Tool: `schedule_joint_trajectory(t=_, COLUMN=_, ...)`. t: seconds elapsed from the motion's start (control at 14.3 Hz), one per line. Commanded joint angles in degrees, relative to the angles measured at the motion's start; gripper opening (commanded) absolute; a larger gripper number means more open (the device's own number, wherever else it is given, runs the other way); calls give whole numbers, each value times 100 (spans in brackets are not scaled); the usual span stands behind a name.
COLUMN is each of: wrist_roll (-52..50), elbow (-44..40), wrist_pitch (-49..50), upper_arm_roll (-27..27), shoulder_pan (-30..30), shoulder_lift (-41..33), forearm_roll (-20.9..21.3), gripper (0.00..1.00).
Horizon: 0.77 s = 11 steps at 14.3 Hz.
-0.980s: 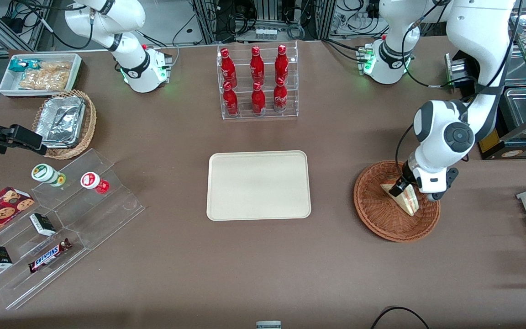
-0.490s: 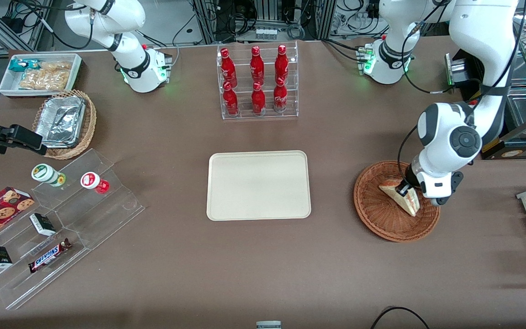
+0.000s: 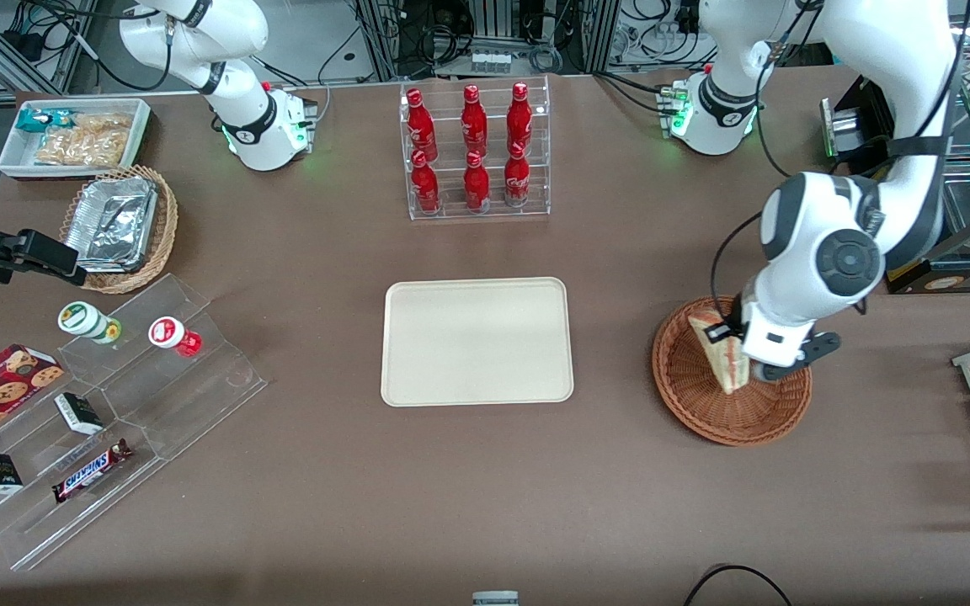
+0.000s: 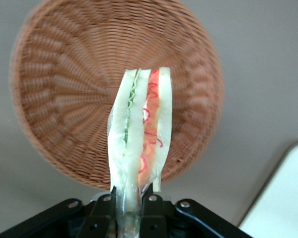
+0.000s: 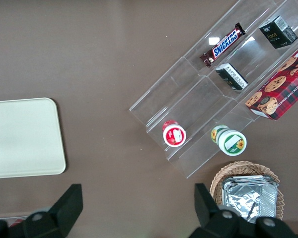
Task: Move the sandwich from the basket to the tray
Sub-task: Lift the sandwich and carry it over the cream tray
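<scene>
Claw (image 4: 130, 210) grasps sandwich (image 4: 139, 134) by one end, holding it edge-up, lifted clear above basket (image 3: 695, 396). Tray (image 3: 477, 341) sits well apart on surface (image 3: 451, 497), toward the parked arm's end.

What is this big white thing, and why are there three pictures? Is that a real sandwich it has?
The big white thing is a robot arm bolted to a brown table. One picture looks down at the table from the front. The other two come from little cameras on the arms' wrists. At the arm's end is a gripper, like two fingers, and it is pinching a triangular white-bread sandwich in clear wrap, lifted above a round reddish-brown wicker basket. The wrist camera shows that sandwich up close, with its red and green layers, and the basket underneath. In the middle of the table lies a flat cream plastic tray, with nothing on it. Red bottles stand in a clear rack nearby.
</scene>
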<state>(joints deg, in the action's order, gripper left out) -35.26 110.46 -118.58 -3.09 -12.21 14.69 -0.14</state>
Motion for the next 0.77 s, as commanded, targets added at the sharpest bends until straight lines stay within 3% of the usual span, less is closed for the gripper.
schedule_joint_trajectory(t=0.0, wrist_roll=12, elbow=-664, wrist_pitch=125, upper_arm_roll=63, shoulder_pan=-744, shoulder_lift=585, forearm_roll=-47, gripper=4)
schedule_joint_trajectory(t=0.7, wrist_roll=-1799, elbow=-2081, wrist_pitch=-129, upper_arm_roll=63, shoulder_pan=-2583, shoulder_lift=1869, forearm_roll=-47, gripper=0)
